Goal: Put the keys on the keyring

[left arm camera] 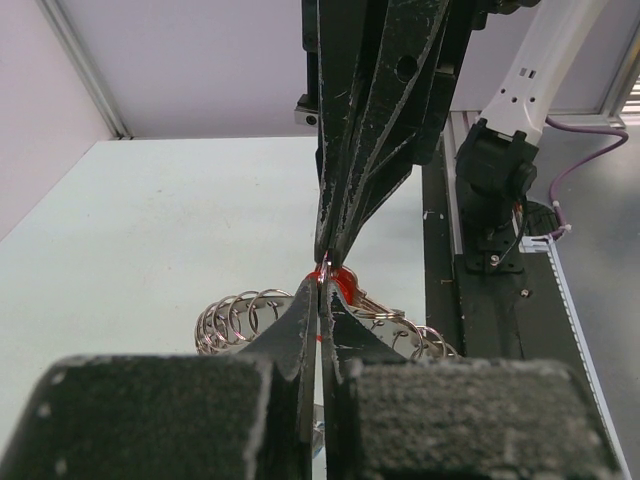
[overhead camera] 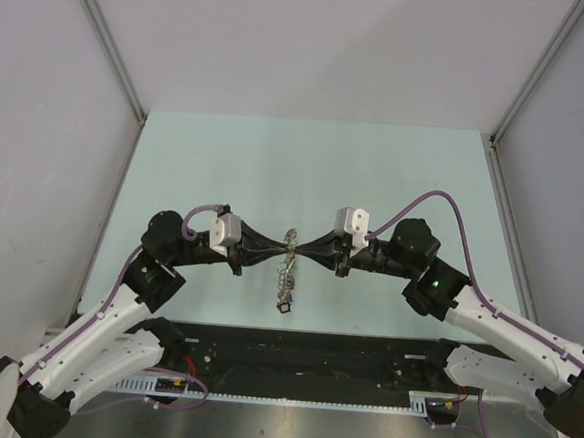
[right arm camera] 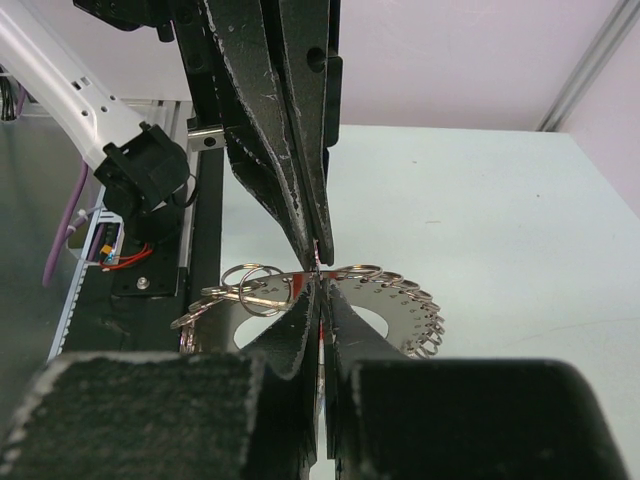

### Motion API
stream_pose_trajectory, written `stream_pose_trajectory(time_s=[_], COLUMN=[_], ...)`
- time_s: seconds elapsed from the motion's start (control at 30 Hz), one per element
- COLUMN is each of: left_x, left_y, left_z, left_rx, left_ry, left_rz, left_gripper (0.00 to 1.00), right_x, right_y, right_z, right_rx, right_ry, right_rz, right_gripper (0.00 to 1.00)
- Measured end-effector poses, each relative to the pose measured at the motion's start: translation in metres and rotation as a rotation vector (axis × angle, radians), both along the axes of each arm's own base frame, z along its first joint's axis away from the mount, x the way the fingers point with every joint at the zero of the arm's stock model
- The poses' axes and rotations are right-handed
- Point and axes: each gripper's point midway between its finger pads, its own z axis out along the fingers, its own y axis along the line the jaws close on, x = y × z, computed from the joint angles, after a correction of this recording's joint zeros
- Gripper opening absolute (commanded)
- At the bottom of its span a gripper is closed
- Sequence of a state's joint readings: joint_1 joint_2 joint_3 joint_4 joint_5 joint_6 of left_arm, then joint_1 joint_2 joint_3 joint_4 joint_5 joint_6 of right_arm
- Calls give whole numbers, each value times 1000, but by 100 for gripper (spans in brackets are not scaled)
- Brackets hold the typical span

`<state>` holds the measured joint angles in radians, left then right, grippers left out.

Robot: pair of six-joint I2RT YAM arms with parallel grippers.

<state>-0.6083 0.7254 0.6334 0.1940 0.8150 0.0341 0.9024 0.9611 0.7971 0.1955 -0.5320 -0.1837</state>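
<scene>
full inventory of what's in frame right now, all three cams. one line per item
keyring: 1, grey metal fringed with many small silver rings, held up over the table centre, at the meeting fingertips
red-tagged key: 1, only a bit of red shows, right at the fingertips
table: 1, pale green, middle of the top view
rail: 1, black, along the table's near edge
cables: 2, purple, one looping off each arm
left gripper: 1, black fingers closed, tip to tip with the right
right gripper: 1, black fingers closed at the ring; which piece each one pinches can't be told
</scene>
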Motion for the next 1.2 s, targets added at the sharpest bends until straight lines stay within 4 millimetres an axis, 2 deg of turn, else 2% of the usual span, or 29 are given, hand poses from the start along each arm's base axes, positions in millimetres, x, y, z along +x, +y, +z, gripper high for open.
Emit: stream_pose_trajectory(time_s=[1.2], left_x=[1], left_y=[1], left_z=[-4], left_rx=[0], left_ry=[2], left_rz=[10], left_gripper=[0], right_x=[-2], right_y=[-4], right_z=[0], right_rx=[-6], right_ry=[5], right_rz=[-3], right_gripper=[0])
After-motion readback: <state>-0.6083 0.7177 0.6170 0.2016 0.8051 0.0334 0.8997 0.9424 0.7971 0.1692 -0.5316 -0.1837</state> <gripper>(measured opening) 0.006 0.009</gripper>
